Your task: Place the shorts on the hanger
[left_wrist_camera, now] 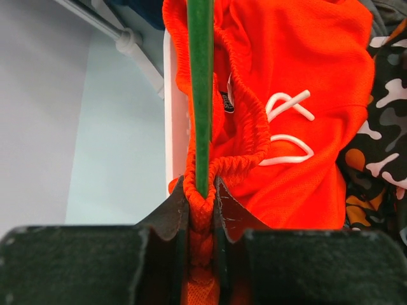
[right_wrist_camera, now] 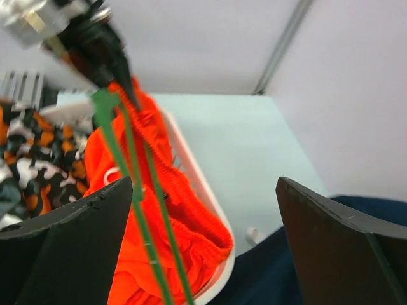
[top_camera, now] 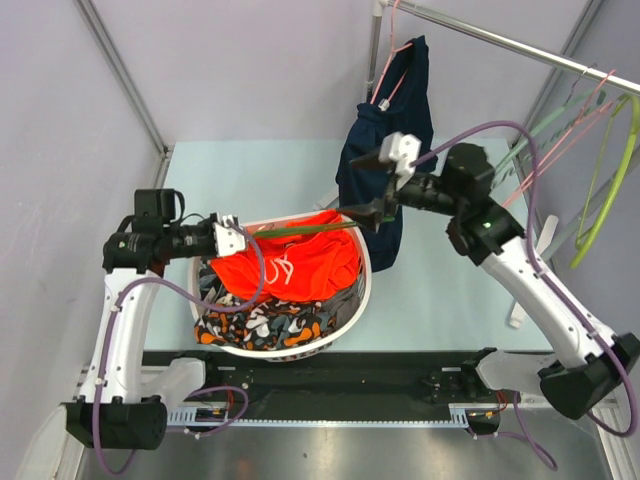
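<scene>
Hanging step: the shorts (left_wrist_camera: 305, 63) and the hanger (left_wrist_camera: 201, 95) are clamped together by left gripper (left_wrist_camera: 202, 187).
Right gripper (right_wrist_camera: 203, 184): jaws spread wide, nothing held.
Next: hanger regrasp is likely needed.

Left fingers (left_wrist_camera: 170, 213) narrow, right fingers (right_wrist_camera: 70, 248) wide.

Navy garment (top_camera: 410, 90), camouflage cloth (top_camera: 260, 325), white basket (top_camera: 366, 280)
</scene>
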Available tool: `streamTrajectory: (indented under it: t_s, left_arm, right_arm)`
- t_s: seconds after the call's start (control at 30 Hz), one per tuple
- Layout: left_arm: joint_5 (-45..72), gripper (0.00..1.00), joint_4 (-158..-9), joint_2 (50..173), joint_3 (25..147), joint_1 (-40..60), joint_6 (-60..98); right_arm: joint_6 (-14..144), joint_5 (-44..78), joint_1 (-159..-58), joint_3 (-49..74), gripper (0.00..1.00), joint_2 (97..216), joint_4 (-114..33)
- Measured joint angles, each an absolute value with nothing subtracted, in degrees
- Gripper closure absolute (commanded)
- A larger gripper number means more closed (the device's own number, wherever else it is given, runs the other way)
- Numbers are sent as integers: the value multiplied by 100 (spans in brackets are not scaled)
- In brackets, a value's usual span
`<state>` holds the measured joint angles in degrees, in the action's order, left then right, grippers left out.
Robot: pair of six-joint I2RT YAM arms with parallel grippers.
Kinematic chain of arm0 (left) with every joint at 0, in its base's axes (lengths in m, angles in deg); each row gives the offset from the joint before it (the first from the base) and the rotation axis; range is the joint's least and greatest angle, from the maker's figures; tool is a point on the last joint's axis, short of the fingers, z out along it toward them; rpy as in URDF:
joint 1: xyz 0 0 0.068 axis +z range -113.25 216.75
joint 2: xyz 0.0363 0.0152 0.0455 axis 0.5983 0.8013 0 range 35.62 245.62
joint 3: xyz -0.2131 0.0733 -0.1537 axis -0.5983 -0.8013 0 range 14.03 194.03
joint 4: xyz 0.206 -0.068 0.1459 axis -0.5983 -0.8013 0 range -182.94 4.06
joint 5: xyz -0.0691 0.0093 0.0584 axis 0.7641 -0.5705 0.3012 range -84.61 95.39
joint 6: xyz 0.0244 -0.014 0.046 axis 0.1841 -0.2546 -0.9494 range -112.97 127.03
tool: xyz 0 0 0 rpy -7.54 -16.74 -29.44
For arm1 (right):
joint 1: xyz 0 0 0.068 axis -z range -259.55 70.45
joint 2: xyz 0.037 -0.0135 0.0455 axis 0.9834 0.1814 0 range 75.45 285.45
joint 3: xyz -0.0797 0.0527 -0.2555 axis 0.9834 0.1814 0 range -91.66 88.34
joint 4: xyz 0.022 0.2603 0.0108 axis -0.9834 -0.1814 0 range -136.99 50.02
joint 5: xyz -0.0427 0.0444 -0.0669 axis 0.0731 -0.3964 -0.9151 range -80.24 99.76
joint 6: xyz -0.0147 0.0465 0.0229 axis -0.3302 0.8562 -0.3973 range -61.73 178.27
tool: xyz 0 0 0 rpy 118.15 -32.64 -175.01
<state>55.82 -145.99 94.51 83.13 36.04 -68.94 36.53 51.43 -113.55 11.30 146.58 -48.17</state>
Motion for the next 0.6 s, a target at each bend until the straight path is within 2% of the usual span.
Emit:
streamTrajectory:
  t_s: [0.27, 0.6]
  left_arm:
    - [5624, 100, -15346, 9136, 8313, 3495, -8046]
    - [5447, 100, -15803, 8616, 8311, 3130, -8765]
  right_arm:
    - [4936, 4937, -10892, 1109, 3, 14453, -4310]
    - [4514, 4297, -11171, 1109, 7, 15920, -5029]
